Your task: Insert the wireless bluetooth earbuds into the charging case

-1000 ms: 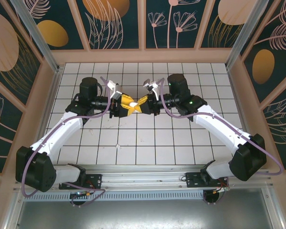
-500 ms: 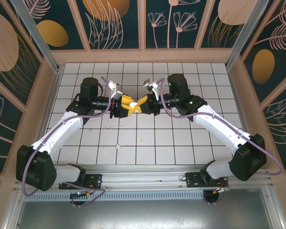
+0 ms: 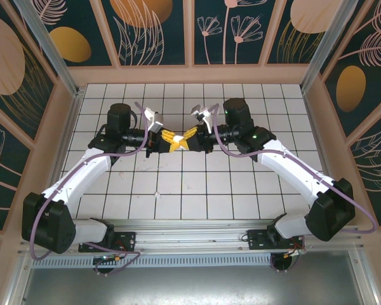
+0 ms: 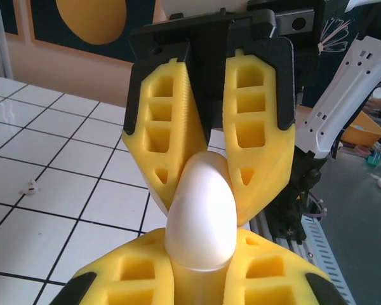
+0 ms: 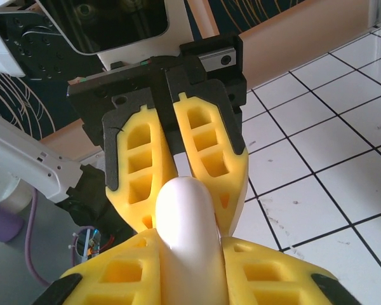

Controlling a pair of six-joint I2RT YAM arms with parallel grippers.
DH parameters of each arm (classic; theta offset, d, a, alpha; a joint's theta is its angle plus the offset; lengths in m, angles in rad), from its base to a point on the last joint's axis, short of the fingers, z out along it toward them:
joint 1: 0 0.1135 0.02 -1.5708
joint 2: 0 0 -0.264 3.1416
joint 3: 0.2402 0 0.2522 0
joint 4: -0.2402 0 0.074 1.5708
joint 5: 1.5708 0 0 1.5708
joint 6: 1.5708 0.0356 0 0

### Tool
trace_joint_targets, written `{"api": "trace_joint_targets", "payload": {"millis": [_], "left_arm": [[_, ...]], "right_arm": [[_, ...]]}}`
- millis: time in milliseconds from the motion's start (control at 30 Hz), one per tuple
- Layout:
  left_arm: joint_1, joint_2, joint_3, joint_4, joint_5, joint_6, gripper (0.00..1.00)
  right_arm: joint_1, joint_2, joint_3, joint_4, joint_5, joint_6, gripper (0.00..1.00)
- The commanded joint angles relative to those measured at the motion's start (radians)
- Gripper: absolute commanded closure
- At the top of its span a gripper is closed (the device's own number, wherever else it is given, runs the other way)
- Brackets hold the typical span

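The charging case (image 4: 200, 210) is held in the air between the two grippers, one rounded end in each. The left gripper (image 4: 200, 254) has its yellow fingers closed tight against the case's sides. The right gripper (image 4: 202, 184) faces it and pinches the far end. From above, the two sets of fingers meet tip to tip over the tiled table (image 3: 197, 184). In the left wrist view, a tiny white earbud (image 4: 30, 186) lies on a tile, well apart from the case.
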Motion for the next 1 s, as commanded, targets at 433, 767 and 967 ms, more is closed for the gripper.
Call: {"api": "trace_joint_targets", "payload": {"millis": [433, 767, 967], "left_arm": [[-0.002, -0.114, -0.097, 0.104, -0.039, 0.009, 1.0], [0.003, -0.143, -0.116, 0.071, -0.215, -0.029, 1.0], [0.053, -0.16, -0.142, 0.019, -0.292, -0.112, 1.0]], "right_arm": [[-0.064, 0.035, 0.025, 0.041, 0.166, 0.124, 0.51], [-0.064, -0.036, -0.024, 0.055, 0.258, 0.207, 0.46], [-0.084, -0.039, -0.132, 0.108, 0.396, 0.385, 0.58]]}}
